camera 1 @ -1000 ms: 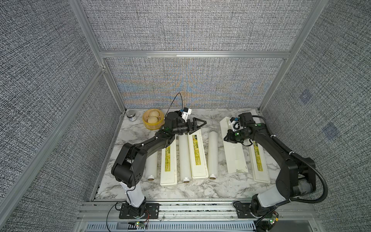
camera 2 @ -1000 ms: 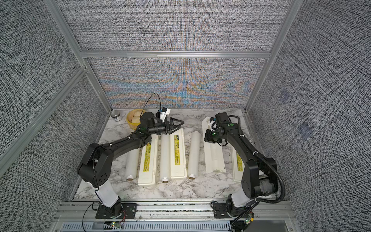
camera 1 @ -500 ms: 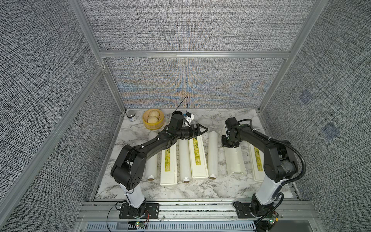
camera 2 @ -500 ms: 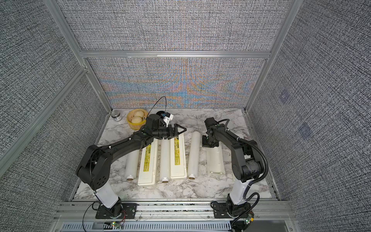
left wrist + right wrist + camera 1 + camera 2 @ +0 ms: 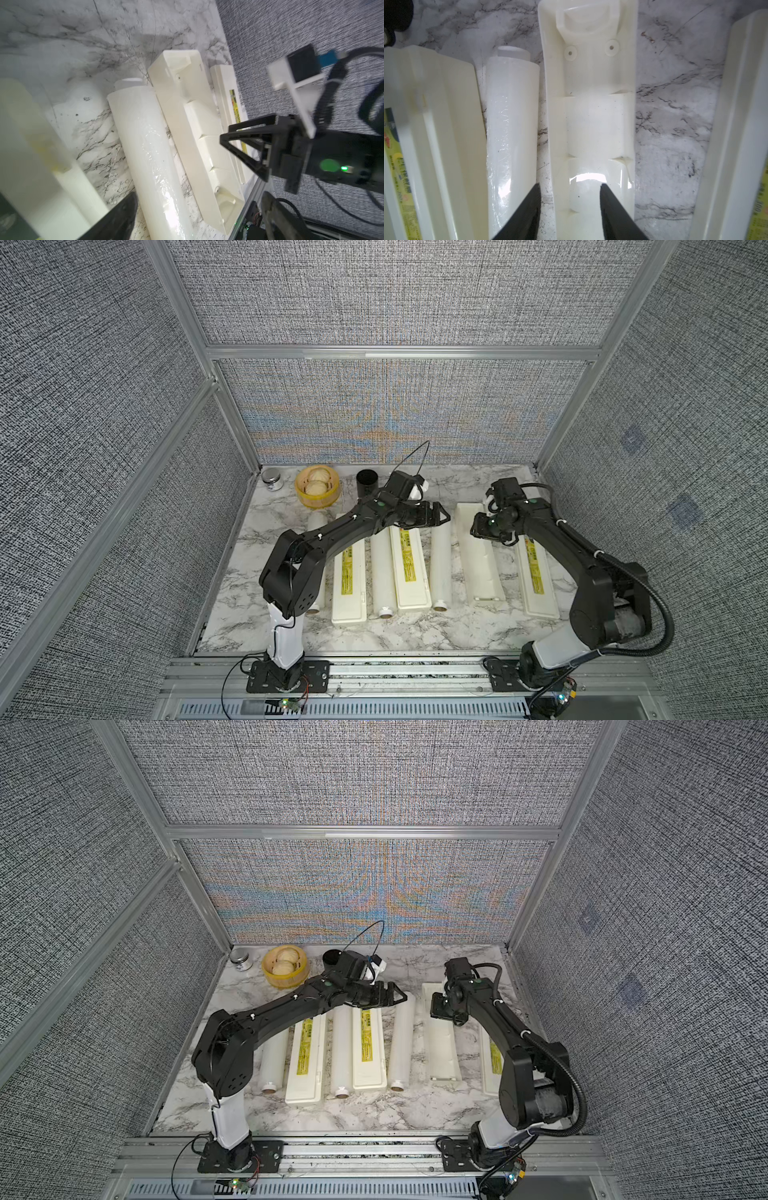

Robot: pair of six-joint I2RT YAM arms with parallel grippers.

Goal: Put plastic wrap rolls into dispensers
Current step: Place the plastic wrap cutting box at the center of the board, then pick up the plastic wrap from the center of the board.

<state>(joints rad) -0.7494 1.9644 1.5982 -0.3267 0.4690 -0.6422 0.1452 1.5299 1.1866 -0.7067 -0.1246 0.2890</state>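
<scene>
Left gripper [image 5: 441, 515] hovers wide open, empty, with the far end of 1 plastic wrap roll [image 5: 440, 568] just beneath. Right gripper [image 5: 569, 186], jaws half apart and holding nothing, straddles the roll-side wall of the open dispenser [image 5: 478, 564]. I fear a snag on lifting shoves it into that roll.

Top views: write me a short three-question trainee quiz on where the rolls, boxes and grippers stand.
1. True or false: a roll lies inside the open box.
2. How many boxes have their lids on? A one, B two, C three.
3. Which gripper hangs over the open box?
Key: 1 false, all three rolls lie on the table. 2 C. 3 the right gripper.
</scene>
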